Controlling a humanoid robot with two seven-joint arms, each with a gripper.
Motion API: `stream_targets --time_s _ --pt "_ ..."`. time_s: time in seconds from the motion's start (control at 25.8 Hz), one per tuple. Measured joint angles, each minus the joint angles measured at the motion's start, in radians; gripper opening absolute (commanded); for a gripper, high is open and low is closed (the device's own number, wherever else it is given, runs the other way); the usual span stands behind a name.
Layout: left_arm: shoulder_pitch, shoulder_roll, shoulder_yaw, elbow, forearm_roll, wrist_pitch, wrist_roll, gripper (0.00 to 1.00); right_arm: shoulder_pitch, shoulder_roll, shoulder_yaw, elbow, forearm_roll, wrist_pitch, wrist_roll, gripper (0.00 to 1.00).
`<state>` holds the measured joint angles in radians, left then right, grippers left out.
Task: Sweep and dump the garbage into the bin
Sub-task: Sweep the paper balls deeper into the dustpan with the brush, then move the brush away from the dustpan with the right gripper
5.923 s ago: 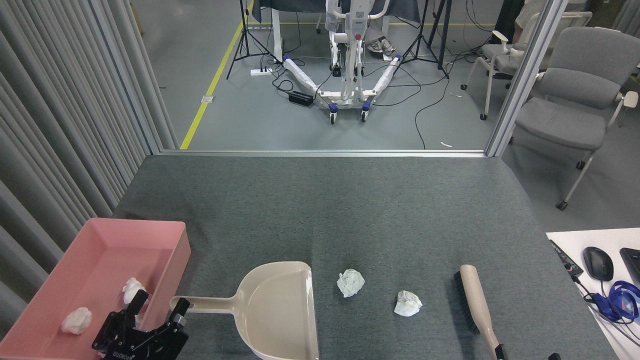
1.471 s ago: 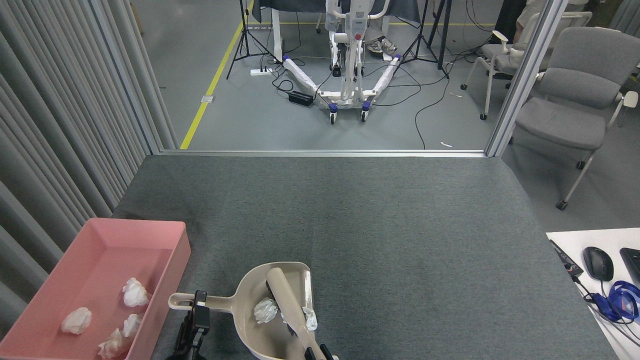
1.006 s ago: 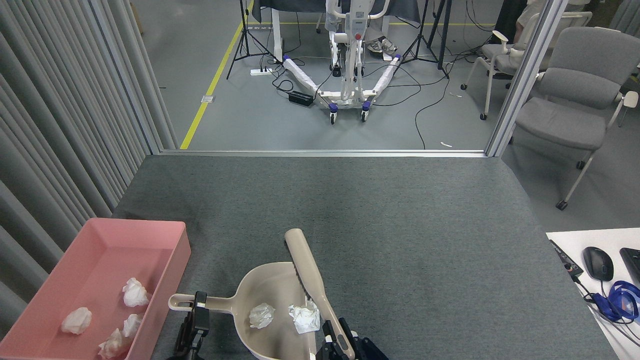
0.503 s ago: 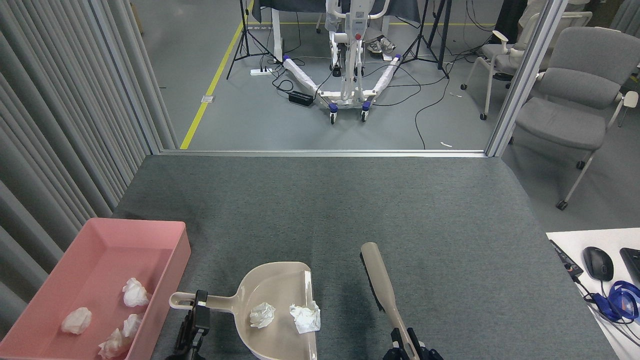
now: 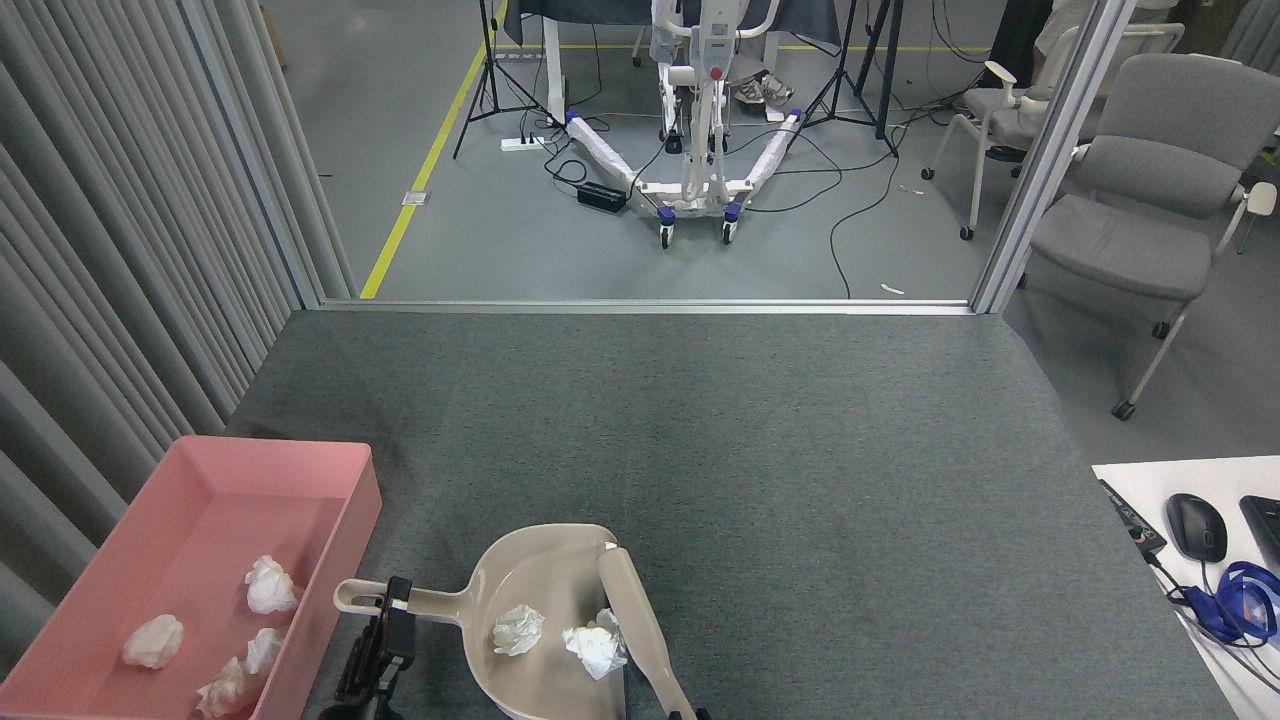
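A beige dustpan (image 5: pixel 545 610) lies on the grey carpeted table (image 5: pixel 700 430) near its front edge, its long handle pointing left toward the pink bin (image 5: pixel 345 500). Two crumpled white tissue wads sit inside the pan: one (image 5: pixel 518 630) near the middle and another (image 5: pixel 594 646) just to its right, touching the brush (image 5: pixel 640 625). The brush lies at the pan's open right side, with its rounded tip near the pan's far right corner and its handle running down out of the bottom edge of the view. The left claw (image 5: pixel 385 625) is a dark part seen nearly end-on at the dustpan handle, just right of the handle's looped end; it appears closed around the handle. The right claw is below the bottom edge of the view, so I cannot tell how it stands. The bin stands at the table's left front corner, beside the ribbed grey wall, and holds four more tissue wads (image 5: pixel 270 585) scattered across its floor, toward the near end. On a white desk (image 5: pixel 1130 480) at the far right lie a black mouse (image 5: pixel 1196 526) and blue cabling (image 5: pixel 1240 600).
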<state>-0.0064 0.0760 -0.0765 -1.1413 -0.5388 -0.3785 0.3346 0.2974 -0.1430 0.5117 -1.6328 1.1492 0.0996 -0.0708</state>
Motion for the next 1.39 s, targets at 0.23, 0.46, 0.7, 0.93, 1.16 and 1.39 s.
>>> stream_targets --time_s 0.23,0.46,0.7,0.93,1.16,1.39 --pt "-0.01 0.018 0.001 -0.004 -0.001 0.002 -0.006 0.18 -0.007 0.042 0.059 0.002 0.004 -0.006 -0.009 0.0" --pt "-0.013 0.023 0.001 -0.009 0.006 0.003 -0.004 0.18 0.0 0.056 0.085 -0.038 0.009 -0.051 -0.091 0.0" --pt "-0.007 0.022 0.001 -0.01 0.026 0.006 -0.002 0.11 0.006 0.027 0.024 -0.099 0.011 -0.059 -0.149 0.0" --pt "-0.002 0.021 0.0 -0.016 0.111 0.01 -0.004 0.04 0.022 -0.058 -0.165 -0.11 -0.021 -0.076 -0.158 0.0" --pt "0.004 0.021 -0.006 -0.058 0.15 0.008 -0.005 0.0 0.036 -0.139 -0.351 -0.089 -0.105 -0.124 -0.156 0.0" --pt "0.007 0.024 -0.041 -0.099 0.255 0.012 -0.005 0.0 0.035 -0.178 -0.412 -0.007 -0.127 -0.135 -0.146 0.0"
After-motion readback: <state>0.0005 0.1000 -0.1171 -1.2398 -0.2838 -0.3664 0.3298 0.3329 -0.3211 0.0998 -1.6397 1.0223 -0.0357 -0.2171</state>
